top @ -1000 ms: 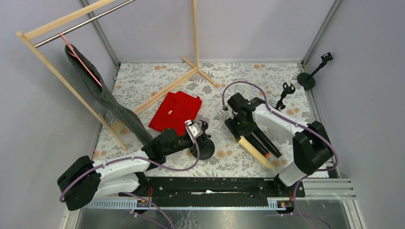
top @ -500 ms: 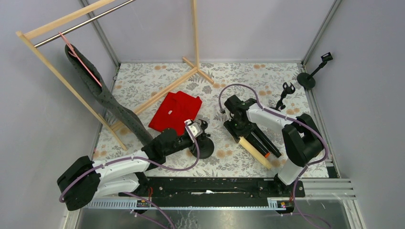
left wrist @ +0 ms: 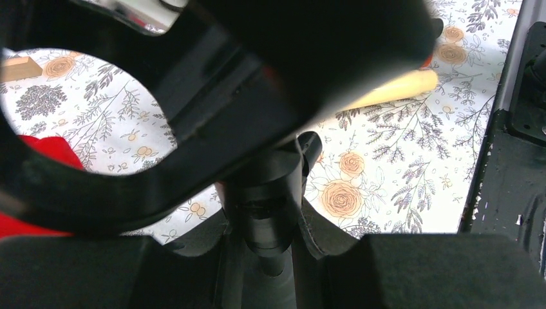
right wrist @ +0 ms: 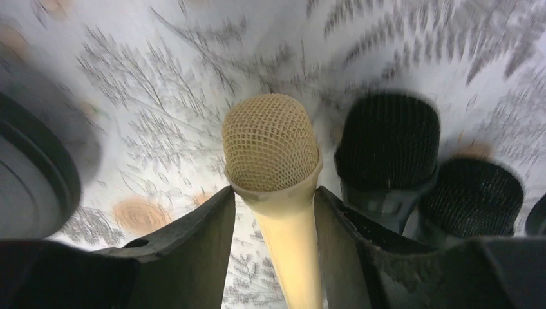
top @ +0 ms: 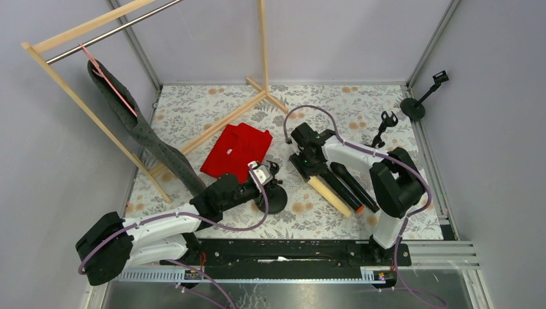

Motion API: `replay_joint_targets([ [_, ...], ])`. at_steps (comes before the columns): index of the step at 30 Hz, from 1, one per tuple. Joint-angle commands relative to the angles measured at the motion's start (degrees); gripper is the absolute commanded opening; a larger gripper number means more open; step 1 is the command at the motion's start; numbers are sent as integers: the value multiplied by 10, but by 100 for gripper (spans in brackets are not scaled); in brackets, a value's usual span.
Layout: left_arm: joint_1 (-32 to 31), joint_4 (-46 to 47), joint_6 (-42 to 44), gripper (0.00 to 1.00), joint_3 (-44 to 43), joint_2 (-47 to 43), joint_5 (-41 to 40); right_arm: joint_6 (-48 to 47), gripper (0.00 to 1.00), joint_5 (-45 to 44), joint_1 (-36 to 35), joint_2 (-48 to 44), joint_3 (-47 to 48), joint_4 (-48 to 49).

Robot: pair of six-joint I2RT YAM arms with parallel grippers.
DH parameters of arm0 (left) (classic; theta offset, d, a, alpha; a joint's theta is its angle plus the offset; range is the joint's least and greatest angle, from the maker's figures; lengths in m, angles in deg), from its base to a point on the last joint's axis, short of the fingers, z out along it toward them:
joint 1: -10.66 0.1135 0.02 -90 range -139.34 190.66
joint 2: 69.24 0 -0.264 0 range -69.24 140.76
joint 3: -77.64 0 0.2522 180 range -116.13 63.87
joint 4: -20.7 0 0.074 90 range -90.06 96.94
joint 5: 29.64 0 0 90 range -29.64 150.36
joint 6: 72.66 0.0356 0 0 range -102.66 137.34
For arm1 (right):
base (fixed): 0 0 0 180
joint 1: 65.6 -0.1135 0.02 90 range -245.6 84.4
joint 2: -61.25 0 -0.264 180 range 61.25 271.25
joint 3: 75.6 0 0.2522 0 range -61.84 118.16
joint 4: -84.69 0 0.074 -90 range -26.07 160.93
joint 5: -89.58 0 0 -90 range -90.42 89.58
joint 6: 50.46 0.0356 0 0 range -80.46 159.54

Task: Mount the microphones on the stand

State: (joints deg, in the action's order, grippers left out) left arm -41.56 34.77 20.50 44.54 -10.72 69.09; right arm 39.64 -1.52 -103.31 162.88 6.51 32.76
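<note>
2 fingers (right wrist: 193, 257) pinch the cream microphone (right wrist: 273, 161), its mesh head in plain view.

On the floral bench (top: 193, 109), the right gripper (top: 306, 156) sits over the head end of the cream microphone (top: 329, 197). Two black microphones (top: 344, 185) lie just beside it, one orange-tipped. The left gripper (top: 265, 175) meets the black round-based stand (top: 275, 201), near a red cloth (top: 235, 149).

So the first microphone (right wrist: 270, 138) sits pinched between the right gripper (right wrist: 273, 193) fingers, head poking past the tips. The second microphone (right wrist: 388, 151) lies just outside one finger, the third microphone (right wrist: 472, 187) beyond it. The stand (left wrist: 264, 193) post sits between the left gripper (left wrist: 264, 241) fingers.
</note>
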Motion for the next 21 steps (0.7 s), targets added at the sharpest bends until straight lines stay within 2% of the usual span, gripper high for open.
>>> replay_joint_targets([
  [1, -3, 61, 1, 0, -15, -20, -9, 15, 55, -24, -18, 35, 61, 85],
  [5, -3, 60, 0, 0, -12, -21, -16, 15, 56, -18, -22, 61, 88, 148],
  [8, -3, 61, 2, 0, -10, -19, -21, 8, 62, -13, -23, 73, 93, 165],
  [10, -3, 66, 2, 0, -6, -16, -24, 3, 69, -9, -24, 74, 85, 162],
  [13, -3, 88, 4, 0, 8, -10, -29, 2, 77, -6, -26, 58, 52, 164],
  [21, -3, 94, 4, 0, 9, 6, -33, 9, 83, 7, -31, -40, -36, 171],
])
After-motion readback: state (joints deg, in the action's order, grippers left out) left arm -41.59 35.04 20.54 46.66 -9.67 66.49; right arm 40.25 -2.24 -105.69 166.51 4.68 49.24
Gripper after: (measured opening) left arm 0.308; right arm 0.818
